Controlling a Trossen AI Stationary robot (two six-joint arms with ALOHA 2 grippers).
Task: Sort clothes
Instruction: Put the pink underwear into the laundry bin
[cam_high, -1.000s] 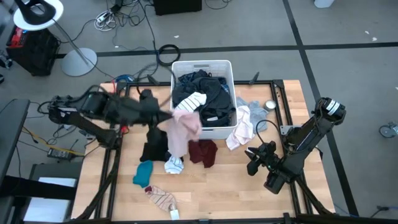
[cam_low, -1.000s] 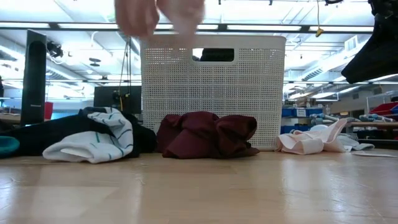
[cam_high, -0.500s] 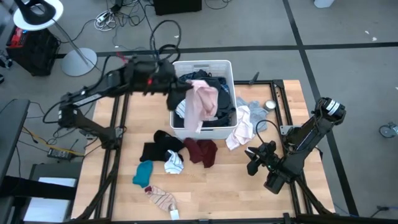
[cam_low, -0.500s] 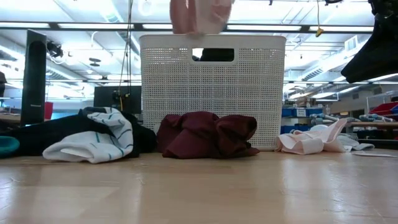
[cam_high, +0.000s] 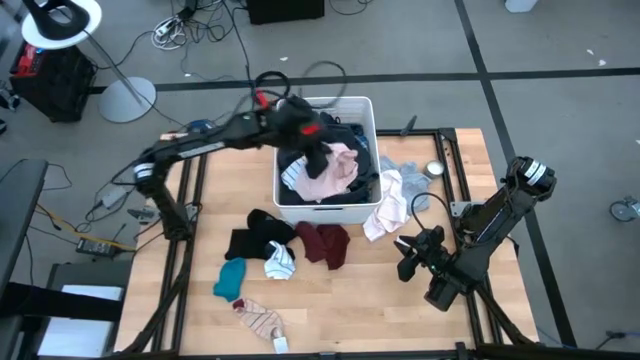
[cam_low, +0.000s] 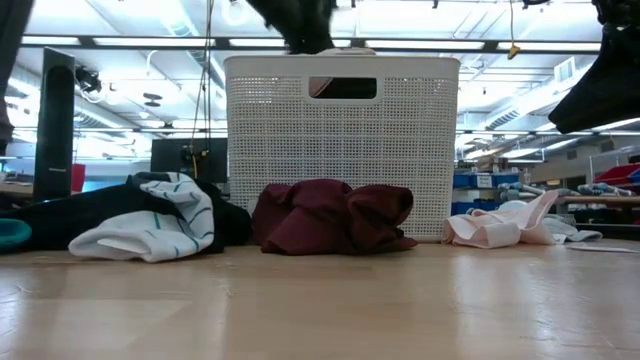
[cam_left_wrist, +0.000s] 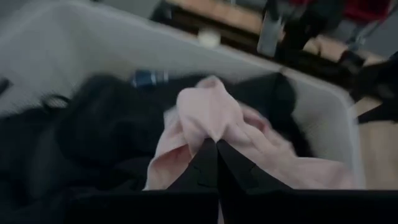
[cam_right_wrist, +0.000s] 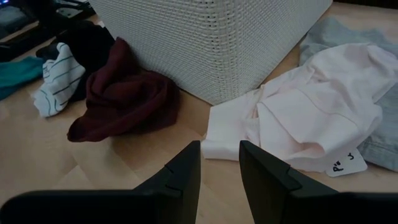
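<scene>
Teal sock (cam_high: 229, 278) lies at the near left of the wooden worktop (cam_high: 350, 310), with a striped sock (cam_high: 262, 320) just nearer and a black garment (cam_high: 255, 235) and a white striped piece (cam_high: 280, 264) beside it to the right. Above the white basket (cam_high: 322, 104) the left pincer (cam_high: 318, 158) reaches down, clenched on a pink garment (cam_left_wrist: 211, 115) that rests on the dark clothes (cam_left_wrist: 93, 134) inside the basket. A maroon garment (cam_high: 326, 243) sits against the basket's near wall. Right of the basket lie a pale pink shirt (cam_right_wrist: 311, 112) and a grey piece (cam_right_wrist: 348, 37). At the near right, the right pincer (cam_right_wrist: 219, 163) hovers low over the worktop, its fingers parted and holding nothing.
</scene>
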